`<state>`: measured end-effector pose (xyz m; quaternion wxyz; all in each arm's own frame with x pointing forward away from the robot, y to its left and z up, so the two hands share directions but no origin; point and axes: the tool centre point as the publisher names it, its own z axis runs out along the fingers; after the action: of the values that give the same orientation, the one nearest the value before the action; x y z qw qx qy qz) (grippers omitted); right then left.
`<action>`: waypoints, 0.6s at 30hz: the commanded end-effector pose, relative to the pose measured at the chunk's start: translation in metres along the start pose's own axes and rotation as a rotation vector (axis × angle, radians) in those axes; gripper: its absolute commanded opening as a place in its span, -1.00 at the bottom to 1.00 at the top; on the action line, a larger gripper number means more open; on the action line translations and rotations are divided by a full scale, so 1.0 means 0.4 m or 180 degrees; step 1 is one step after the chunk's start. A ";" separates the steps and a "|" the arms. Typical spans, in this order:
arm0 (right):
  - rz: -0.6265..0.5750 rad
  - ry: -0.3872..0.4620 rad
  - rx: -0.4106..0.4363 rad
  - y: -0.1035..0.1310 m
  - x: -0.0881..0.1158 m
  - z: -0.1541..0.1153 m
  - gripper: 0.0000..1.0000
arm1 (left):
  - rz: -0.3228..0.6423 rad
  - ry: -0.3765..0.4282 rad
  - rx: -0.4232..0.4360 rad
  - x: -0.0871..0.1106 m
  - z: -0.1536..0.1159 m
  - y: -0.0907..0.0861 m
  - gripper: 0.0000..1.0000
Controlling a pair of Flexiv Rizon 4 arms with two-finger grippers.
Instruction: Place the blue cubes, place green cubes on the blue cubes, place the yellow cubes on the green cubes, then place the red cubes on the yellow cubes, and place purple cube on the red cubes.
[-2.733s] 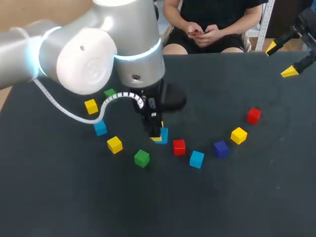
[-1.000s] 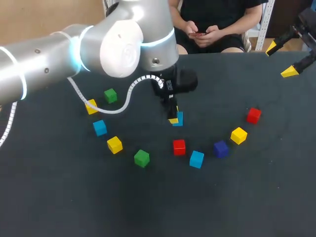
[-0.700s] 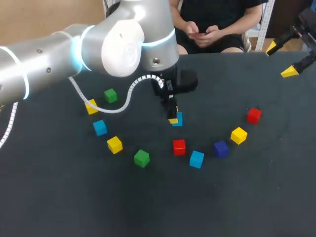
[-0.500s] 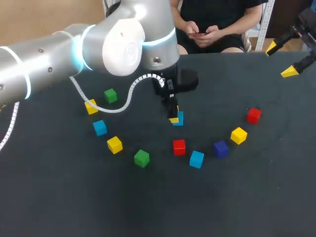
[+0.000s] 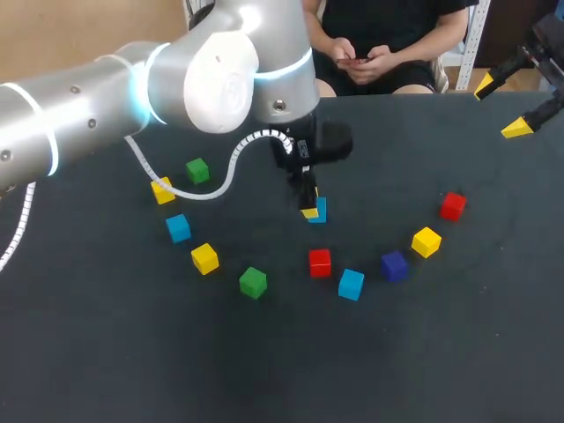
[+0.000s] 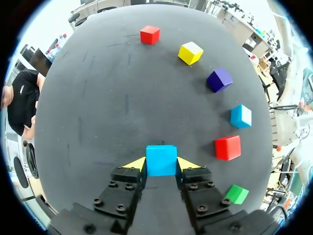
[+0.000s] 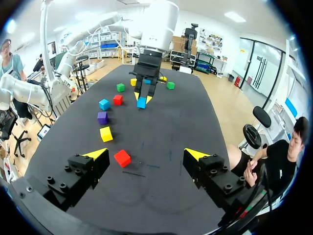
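Head view — the left arm (image 5: 88, 97) comes in from the left past mid-table. The left gripper (image 5: 309, 210) is clamped on the held blue cube (image 5: 318, 211), low over the dark table (image 5: 441, 370); can't tell if the cube touches the surface. The middle red cube (image 5: 320, 262) and a second blue cube (image 5: 351, 284) lie apart from it. The right gripper (image 5: 500, 107) hangs at the far right corner, fingers spread wide, nothing in them.

Left wrist view — the held blue cube (image 6: 161, 160) is square between the yellow tips, both pressed to its sides. The purple cube (image 6: 219, 80) lies in an arc of loose cubes ahead.

Right wrist view — own fingers are wide apart. The end red cube (image 7: 122, 158) lies on the table ahead, untouched. Farther off, the left gripper (image 7: 142, 99) grips the blue cube.
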<state>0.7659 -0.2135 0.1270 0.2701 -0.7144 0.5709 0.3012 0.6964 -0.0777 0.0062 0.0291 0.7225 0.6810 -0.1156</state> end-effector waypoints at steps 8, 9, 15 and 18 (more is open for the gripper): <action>-0.0003 -0.0003 -0.0001 -0.001 0.001 0.000 1.00 | 0.0013 0.0017 0.0027 -0.004 0.000 0.012 -0.76; -0.0003 -0.0003 -0.0001 -0.001 0.001 0.000 1.00 | 0.0014 0.0016 0.0030 -0.005 0.000 0.012 -0.63; -0.0003 -0.0003 -0.0001 -0.001 0.001 0.000 1.00 | 0.0024 0.0036 0.0042 -0.005 0.002 0.012 -0.47; -0.0003 -0.0003 -0.0001 -0.001 0.001 0.000 1.00 | 0.0024 0.0044 0.0049 -0.005 0.002 0.012 -0.25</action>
<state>0.7659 -0.2135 0.1270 0.2701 -0.7144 0.5709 0.3012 0.6968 -0.0785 0.0052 0.0242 0.7250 0.6787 -0.1146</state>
